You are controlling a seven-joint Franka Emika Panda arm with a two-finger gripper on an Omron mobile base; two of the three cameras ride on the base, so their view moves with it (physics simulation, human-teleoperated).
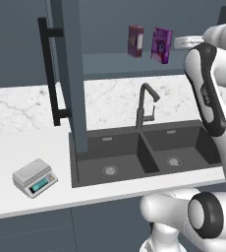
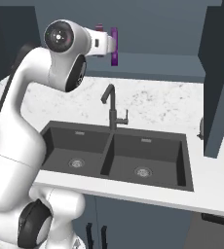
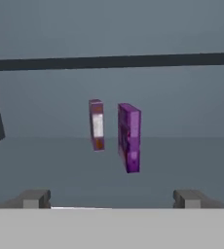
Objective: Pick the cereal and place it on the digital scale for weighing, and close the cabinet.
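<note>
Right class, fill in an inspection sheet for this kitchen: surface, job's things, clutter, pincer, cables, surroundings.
Surface: white counter, dark double sink.
Job's things: cereal upright on the shelf of the cabinet, whose door is open; digital scale on the counter, left of the sink, top bare.
Clutter: maroon box left of the cereal.
Pincer: pincer open, short of the cereal, holding nothing.
Cables: nothing seen.
Surroundings: black faucet, marble backsplash.

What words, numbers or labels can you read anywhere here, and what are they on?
None can be read.
The cereal: a dark round picture and pale markings on its front, too blurred to read.
The maroon box beside it: a pale patch, no legible text.
The digital scale: a greenish display, digits too small to make out.
The robot arm: small dark marks, unreadable.
</note>
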